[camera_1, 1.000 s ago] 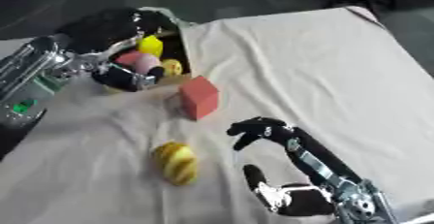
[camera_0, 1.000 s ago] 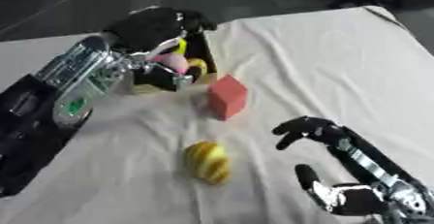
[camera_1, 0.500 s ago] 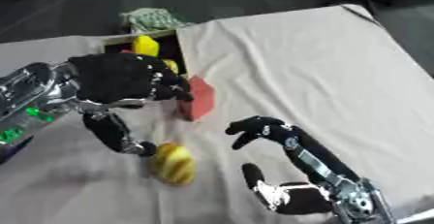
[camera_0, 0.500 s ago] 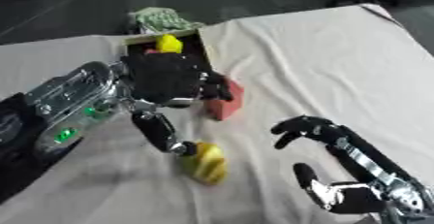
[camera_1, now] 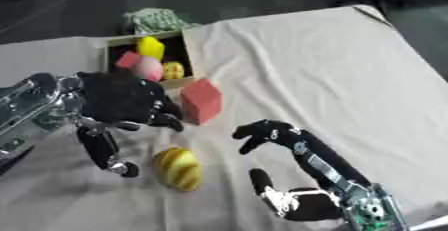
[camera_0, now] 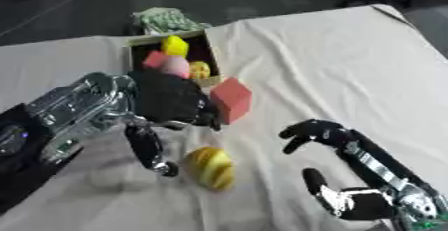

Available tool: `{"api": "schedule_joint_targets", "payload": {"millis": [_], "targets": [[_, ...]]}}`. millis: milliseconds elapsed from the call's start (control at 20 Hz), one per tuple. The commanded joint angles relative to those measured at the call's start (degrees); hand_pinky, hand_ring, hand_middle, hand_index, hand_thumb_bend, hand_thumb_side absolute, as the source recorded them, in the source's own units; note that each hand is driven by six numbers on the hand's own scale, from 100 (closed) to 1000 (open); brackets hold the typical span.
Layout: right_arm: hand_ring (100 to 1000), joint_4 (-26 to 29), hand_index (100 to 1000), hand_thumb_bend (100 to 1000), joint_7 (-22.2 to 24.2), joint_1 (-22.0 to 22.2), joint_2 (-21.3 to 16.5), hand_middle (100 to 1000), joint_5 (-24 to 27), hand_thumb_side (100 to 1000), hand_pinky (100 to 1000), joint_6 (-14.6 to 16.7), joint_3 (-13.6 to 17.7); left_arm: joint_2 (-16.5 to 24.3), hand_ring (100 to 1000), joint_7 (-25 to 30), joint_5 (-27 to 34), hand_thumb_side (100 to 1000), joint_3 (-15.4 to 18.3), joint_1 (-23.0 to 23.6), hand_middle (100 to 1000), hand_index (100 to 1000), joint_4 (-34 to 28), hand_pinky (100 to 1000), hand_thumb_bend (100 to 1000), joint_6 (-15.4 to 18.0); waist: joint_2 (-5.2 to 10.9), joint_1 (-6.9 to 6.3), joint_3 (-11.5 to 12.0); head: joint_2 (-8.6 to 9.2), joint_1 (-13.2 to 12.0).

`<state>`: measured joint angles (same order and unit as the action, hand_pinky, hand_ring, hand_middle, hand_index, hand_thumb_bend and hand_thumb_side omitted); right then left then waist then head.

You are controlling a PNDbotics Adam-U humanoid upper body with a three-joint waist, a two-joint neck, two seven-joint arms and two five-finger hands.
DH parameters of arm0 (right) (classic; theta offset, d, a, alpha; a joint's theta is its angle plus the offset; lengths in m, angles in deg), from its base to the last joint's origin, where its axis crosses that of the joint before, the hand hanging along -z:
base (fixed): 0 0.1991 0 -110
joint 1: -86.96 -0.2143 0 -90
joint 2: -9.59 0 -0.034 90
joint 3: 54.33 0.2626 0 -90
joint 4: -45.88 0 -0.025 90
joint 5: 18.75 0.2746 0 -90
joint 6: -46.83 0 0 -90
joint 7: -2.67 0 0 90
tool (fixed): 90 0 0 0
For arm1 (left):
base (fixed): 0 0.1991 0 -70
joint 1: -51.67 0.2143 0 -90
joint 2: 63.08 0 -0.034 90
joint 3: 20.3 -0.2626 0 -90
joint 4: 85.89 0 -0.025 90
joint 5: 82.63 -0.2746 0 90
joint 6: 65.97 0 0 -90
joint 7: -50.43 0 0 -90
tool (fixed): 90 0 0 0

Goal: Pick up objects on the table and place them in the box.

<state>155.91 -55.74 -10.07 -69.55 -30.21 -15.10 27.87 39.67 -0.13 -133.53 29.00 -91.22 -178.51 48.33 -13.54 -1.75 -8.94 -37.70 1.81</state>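
A red block (camera_0: 231, 99) stands on the white cloth just in front of the open box (camera_0: 136, 55). Inside the box lie a yellow piece (camera_0: 174, 46), a pink one (camera_0: 176, 66) and a small yellow one (camera_0: 200, 69). A yellow striped fruit (camera_0: 212, 168) lies nearer me. My left hand (camera_0: 166, 101) hovers open between the box and the fruit, its thumb hanging down left of the fruit and its fingers close to the block. Hovering open at the lower right is my right hand (camera_0: 350, 202), fingers up.
A green patterned cloth bundle (camera_0: 166, 20) lies behind the box. The white tablecloth (camera_0: 332, 60) stretches wide to the right, with the dark floor beyond its far edge.
My left hand has come away from the box towards me and now hangs over the cloth beside the block and fruit. The right hand has stayed put.
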Motion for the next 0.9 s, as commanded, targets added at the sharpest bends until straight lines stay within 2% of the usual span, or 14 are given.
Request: {"api": "schedule_joint_targets", "payload": {"millis": [50,400,900], "targets": [[678,0.6,909,100,-0.2,-0.4,-0.6,781,-0.1,437,696,0.0,0.2,-0.5,852,5.9,0.0,476,1.0,-0.5,860,924,0.5,883,518,4.4,0.86,0.14,-0.1,0.60,0.0],[678,0.6,909,100,-0.1,-0.5,-0.5,781,0.0,437,696,0.0,0.1,-1.8,845,9.6,0.2,479,0.7,0.3,856,920,1.2,880,530,4.7,0.80,0.17,-0.2,0.64,0.0],[677,0.7,909,100,0.0,-0.5,-0.4,781,0.0,436,696,0.0,0.0,-3.5,832,8.4,-3.3,472,0.2,1.8,844,910,5.1,873,521,5.6,0.60,0.27,-0.2,0.66,-0.1]]}}
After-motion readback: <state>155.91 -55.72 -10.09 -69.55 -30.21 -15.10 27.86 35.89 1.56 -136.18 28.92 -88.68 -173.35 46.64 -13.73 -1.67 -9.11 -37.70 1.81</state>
